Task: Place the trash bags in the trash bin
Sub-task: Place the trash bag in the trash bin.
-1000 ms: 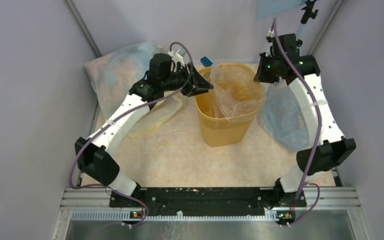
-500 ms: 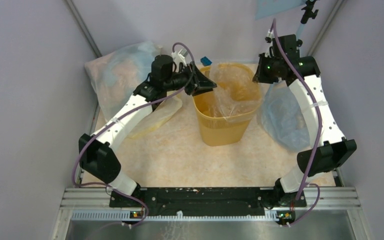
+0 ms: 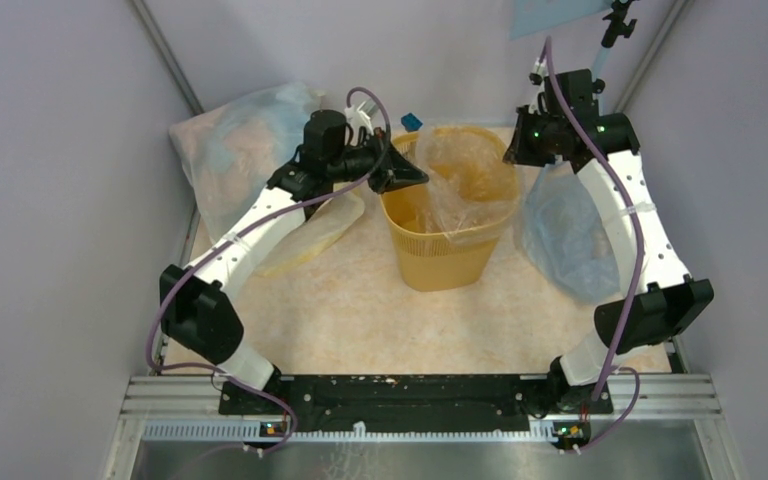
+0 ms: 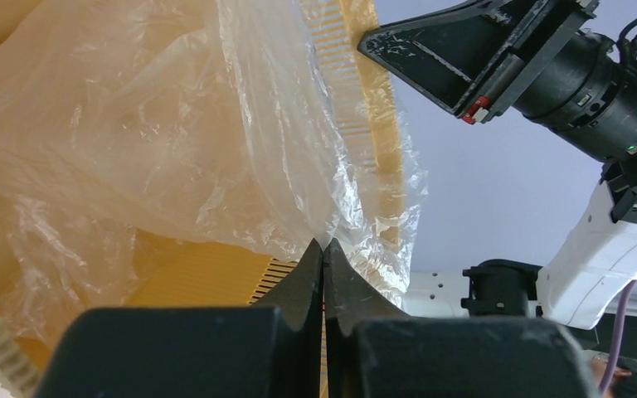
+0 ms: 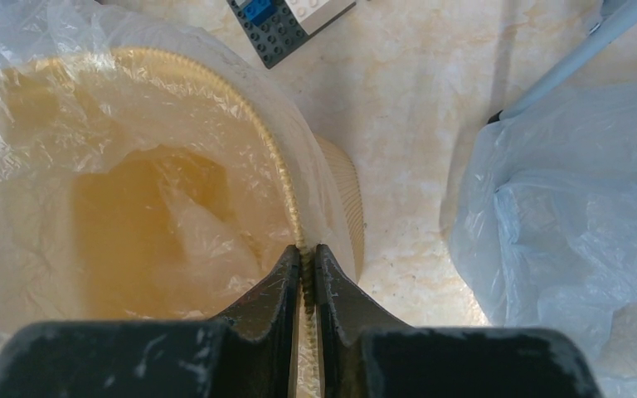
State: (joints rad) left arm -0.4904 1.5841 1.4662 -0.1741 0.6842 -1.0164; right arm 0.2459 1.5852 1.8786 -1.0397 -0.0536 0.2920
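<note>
- left fingers (image 4: 299, 286) clenched, tips meeting; wrinkly film of the trash bag (image 4: 174, 141) is bunched right at the tips. Looks pinched, can't tell how much is caught
- right fingers (image 5: 275, 290) nearly closed, straddling the rim of the trash bin (image 3: 440, 260); film is draped over that rim, so they clamp rim and film together
- bag sits inside the bin, between the two sets of fingers, mouth open. Its edge is folded over the rim at the right fingers and puffs up loose toward the left ones
- step, my read: lining the bin, spreading the bag mouth over the rim; well along, not finished
- next move probably calls for the left fingers to draw their pinch outward and down over their side of the rim, right fingers anchoring. Film is thin and may slip or tear; bin looks light and could tip
- bin holds only the bag, nothing else seen inside
- bluish sack (image 5: 581, 207) lies right of the right fingers on the surface (image 5: 415, 124), just beside the bin
- block tower (image 5: 286, 21) past the right fingertips, beyond the bin
</note>
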